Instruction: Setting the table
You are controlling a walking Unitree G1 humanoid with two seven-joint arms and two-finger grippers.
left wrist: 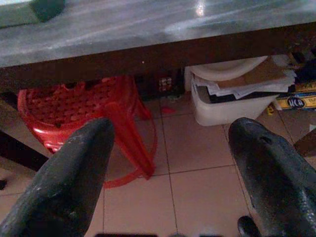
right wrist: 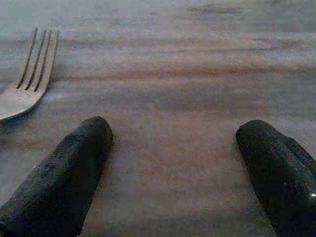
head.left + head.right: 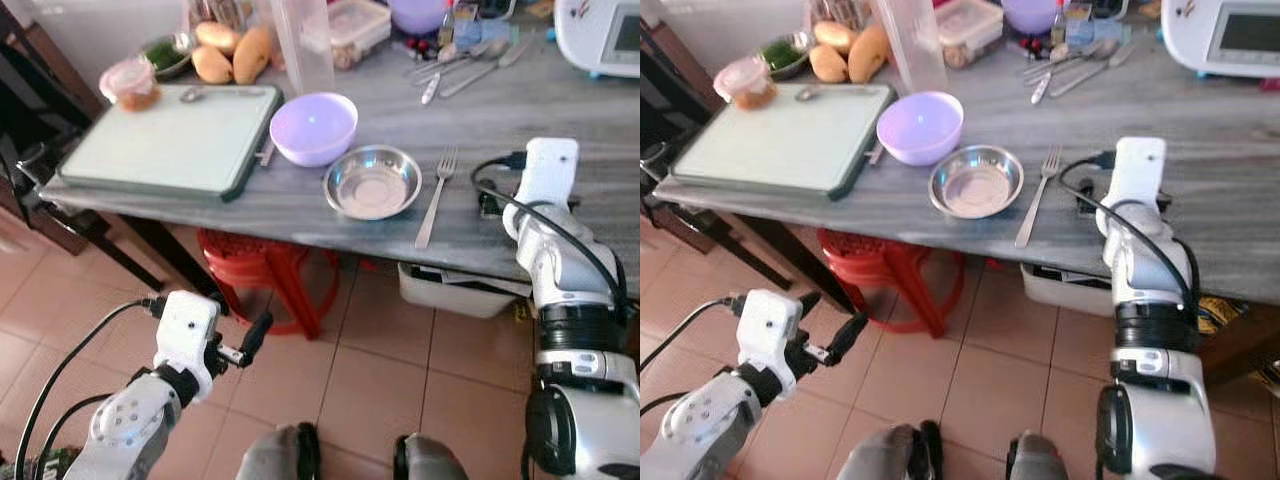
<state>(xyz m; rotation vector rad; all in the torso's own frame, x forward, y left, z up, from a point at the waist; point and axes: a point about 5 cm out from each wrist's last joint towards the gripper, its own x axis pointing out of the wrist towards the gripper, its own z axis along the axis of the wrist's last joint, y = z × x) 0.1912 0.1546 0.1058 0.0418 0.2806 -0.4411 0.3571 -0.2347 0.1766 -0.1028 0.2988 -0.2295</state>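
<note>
Our left gripper [image 3: 250, 340] hangs just off the table's front edge, fingers spread and empty. On the table [image 3: 560, 110] we see a lavender bowl [image 3: 313, 127], a steel bowl [image 3: 372, 181] and a fork [image 3: 436, 196] just beside it (a place seemingly half laid). Our right gripper [image 2: 173, 173] hovers over bare tabletop near the fork, fingers apart, holding nothing. Spoons [image 3: 455, 65] at the back remain unplaced, we judge.

Bare tabletop [image 3: 560, 120] right of fork [image 3: 436, 196]; crowded back edge
</note>
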